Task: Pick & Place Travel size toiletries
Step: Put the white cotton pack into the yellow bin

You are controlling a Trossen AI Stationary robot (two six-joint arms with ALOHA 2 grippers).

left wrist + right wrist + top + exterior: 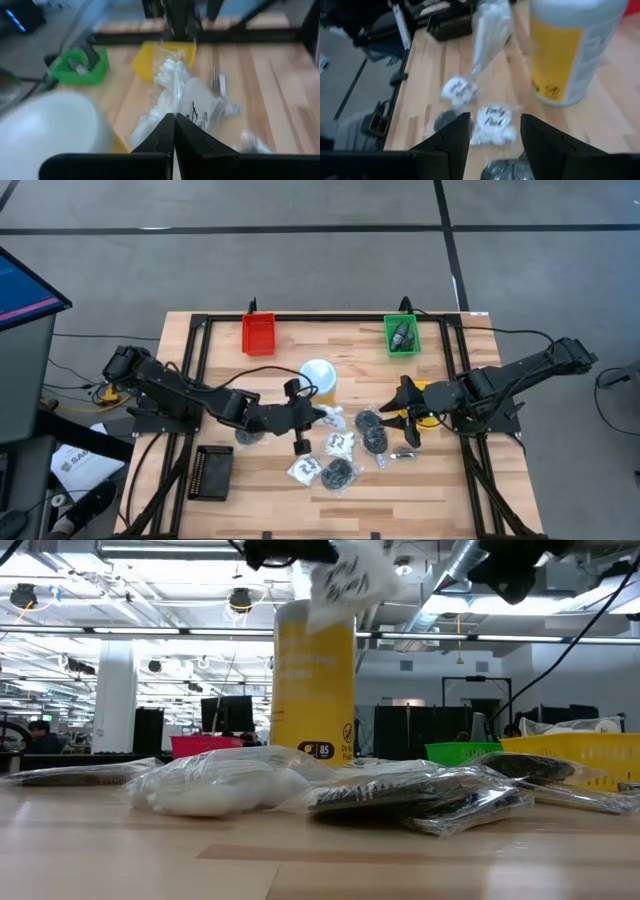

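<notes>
Holding a white sachet (328,418) pinched shut at frame centre, left gripper (318,417) needed steady carriage; right gripper (408,417) hovered half-open, empty.

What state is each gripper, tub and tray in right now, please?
Left gripper: shut on a white sachet, lifted.
Right gripper: open, empty.
Tub: upright, lid on.
Green tray: holds a dark item.
Red tray: looks empty.
</notes>
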